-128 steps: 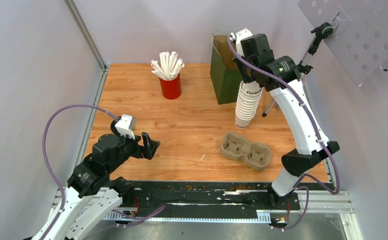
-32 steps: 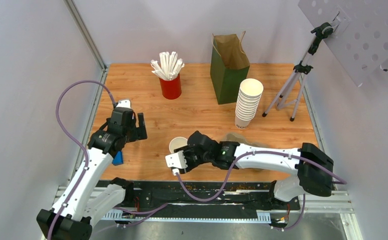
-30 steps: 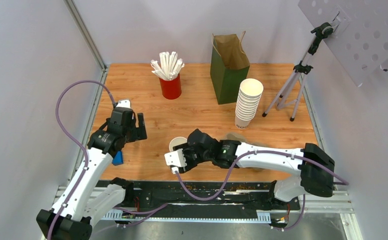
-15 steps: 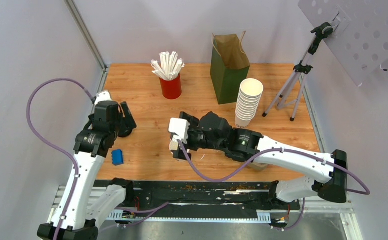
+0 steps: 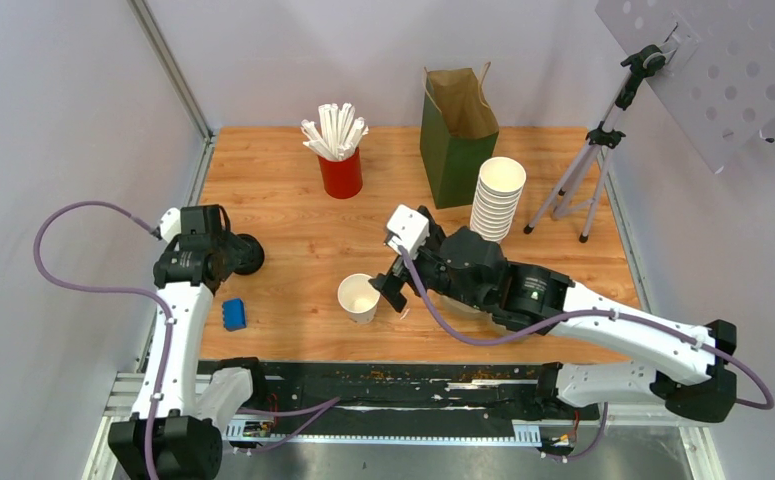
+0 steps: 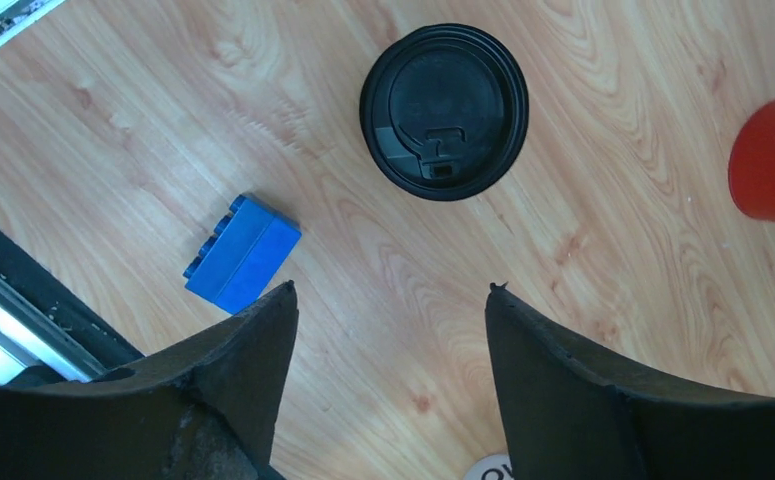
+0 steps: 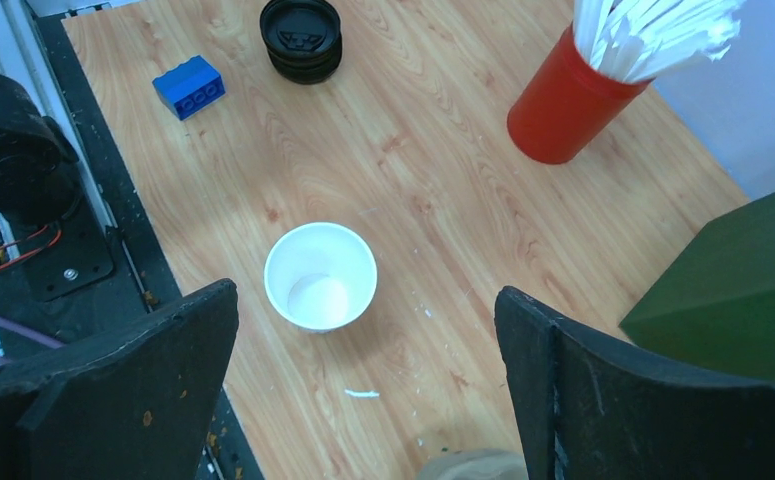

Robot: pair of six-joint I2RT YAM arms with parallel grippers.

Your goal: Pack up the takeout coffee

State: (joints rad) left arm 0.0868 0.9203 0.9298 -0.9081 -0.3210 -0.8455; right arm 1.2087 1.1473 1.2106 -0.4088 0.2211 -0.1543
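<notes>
The takeout coffee's small white paper cup (image 5: pixel 359 297) stands upright and lidless on the wood near the front; it also shows in the right wrist view as the cup (image 7: pixel 320 275). My right gripper (image 5: pixel 403 285) hangs open just right of it and above it, with nothing between its fingers (image 7: pixel 366 292). A black sip lid (image 5: pixel 248 253) lies flat at the left side of the table. My left gripper (image 5: pixel 225 256) is open, still short of it and well above the table. In the left wrist view the lid (image 6: pixel 445 110) lies beyond the left gripper (image 6: pixel 391 290), clear of the fingertips.
A blue brick (image 5: pixel 233 314) lies near the front left. A red cup of straws (image 5: pixel 341 170), a green paper bag (image 5: pixel 456 140), a tall stack of white cups (image 5: pixel 493 205) and a tripod (image 5: pixel 578 185) stand at the back. A cardboard carrier (image 7: pixel 468 465) is mostly under my right arm.
My right gripper let go of the white cup, opened wide and drew back to the right. My left arm swung left toward the black lid, its jaws a little narrower.
</notes>
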